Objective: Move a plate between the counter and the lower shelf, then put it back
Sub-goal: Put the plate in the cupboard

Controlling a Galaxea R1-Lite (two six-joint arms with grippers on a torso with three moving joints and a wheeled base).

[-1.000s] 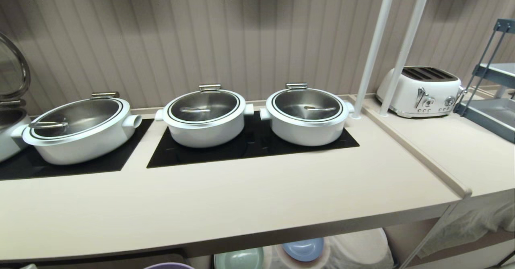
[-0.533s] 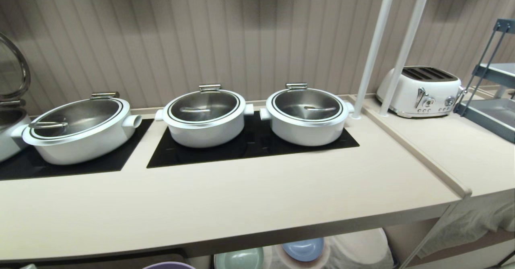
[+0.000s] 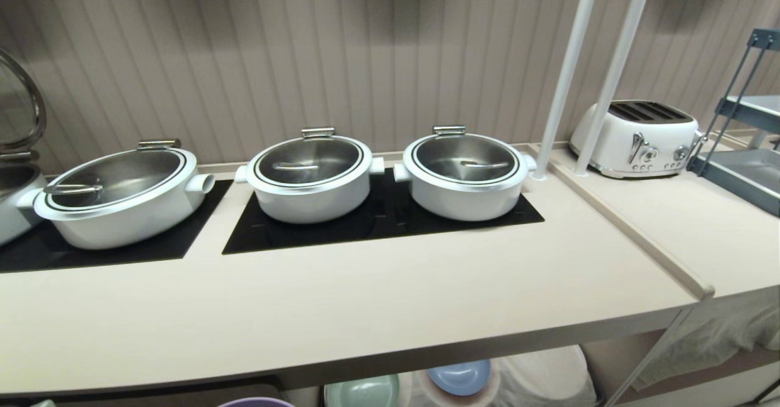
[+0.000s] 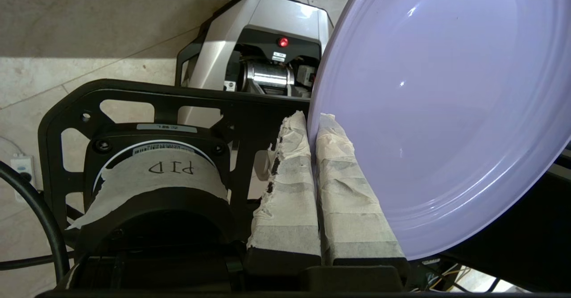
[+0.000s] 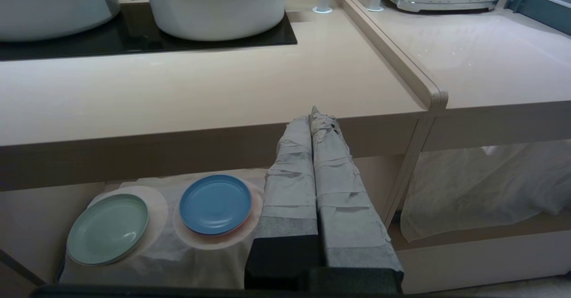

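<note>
The round, shallow lilac-purple plastic plate (image 4: 441, 110) is pinched at its rim between the paper-wrapped fingers (image 4: 285, 186) of the left gripper (image 4: 312, 124), clenched tight on it and carrying it tilted, off any surface, below the front edge of the long beige counter (image 3: 341, 309); only a sliver of its rim peeks up there in the head view. An edge pinch probably suits so thin a dish. Under the counter, a mint-green plate (image 5: 108, 229) and a blue plate (image 5: 216, 204) rest on the cloth-covered lower shelf (image 5: 169, 253). The right gripper (image 5: 313, 113) hangs before the counter's edge, clamped together on nothing.
</note>
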